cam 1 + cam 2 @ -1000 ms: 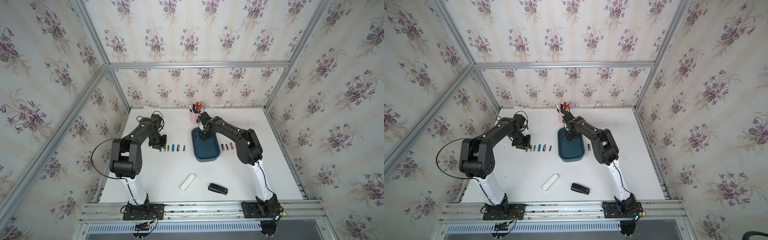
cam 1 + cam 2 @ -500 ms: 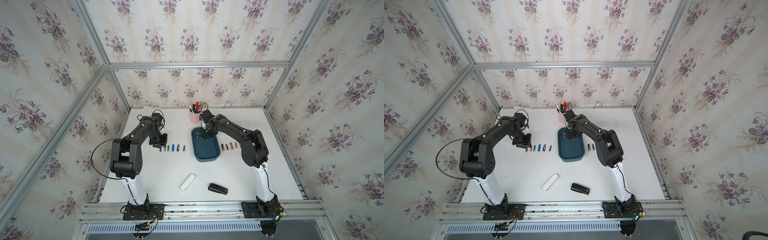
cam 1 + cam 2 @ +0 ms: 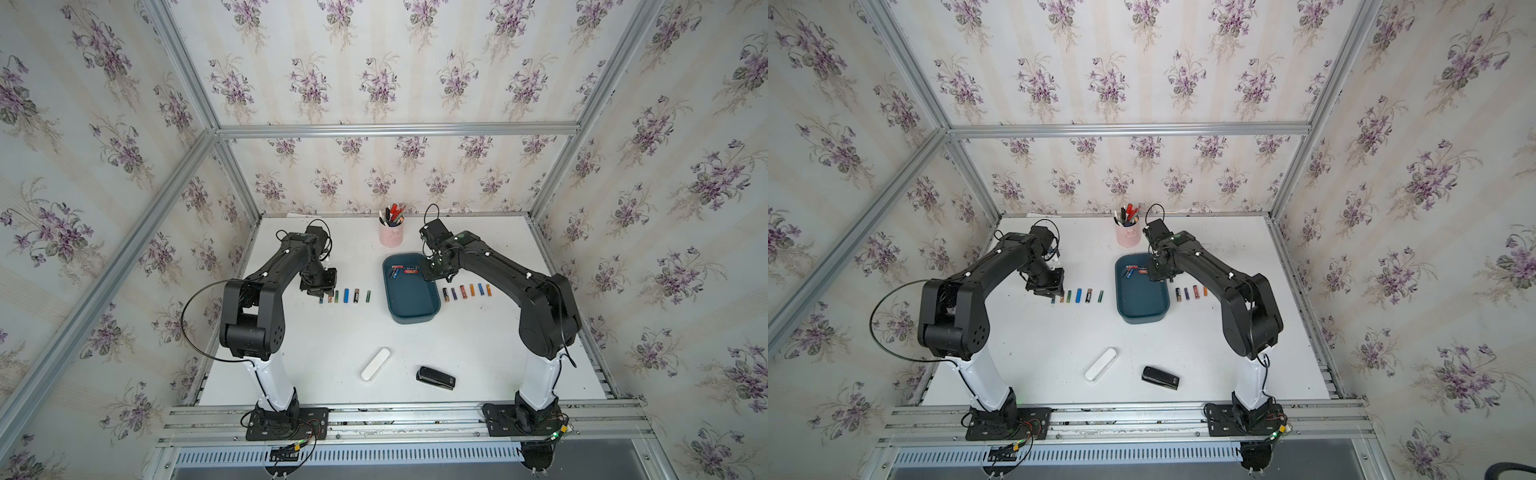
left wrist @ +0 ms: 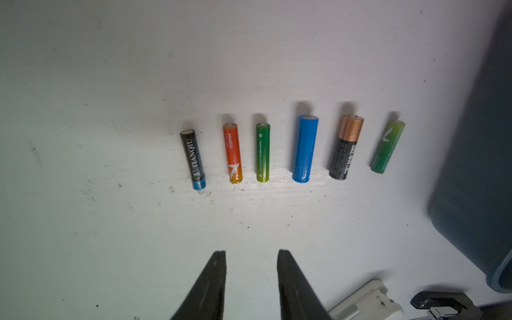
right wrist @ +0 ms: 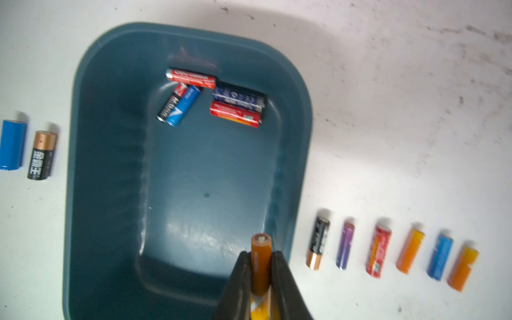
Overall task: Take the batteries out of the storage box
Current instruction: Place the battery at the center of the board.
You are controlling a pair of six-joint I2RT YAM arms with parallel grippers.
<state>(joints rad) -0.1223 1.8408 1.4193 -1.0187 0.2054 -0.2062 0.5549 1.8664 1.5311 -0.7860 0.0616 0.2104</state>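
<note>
Between the fingers of my right gripper (image 5: 261,253) I pinch an orange battery (image 5: 260,266). Its barrel lies along the fingers and its metal cap pokes out past the tips. I judge that gripping along the barrel keeps so thin a cylinder from rolling or twisting loose. I hold it above the storage box (image 5: 194,180), over the rim that faces my right-hand row (image 5: 378,250), so the next move, as I read it, is a short carry out onto the table (image 5: 388,138). That row has six batteries lying side by side, parallel and apart. Spaced like that, each leaves room for my fingers and cannot nudge its neighbour.

My left gripper (image 4: 252,253) hangs low over the table with its jaws parted and nothing between them. It is near the left-hand row (image 4: 304,148) of six more and touches none of them. I take it that it waits there to stay out of the right arm's way at the box.

Farther off, at the box's far end, five batteries (image 5: 235,113) lie huddled, several of them touching. They look like the awkward ones, with little gap for a fingertip. Beyond the box stands the pink pen cup (image 3: 391,237), no part of this job.
</note>
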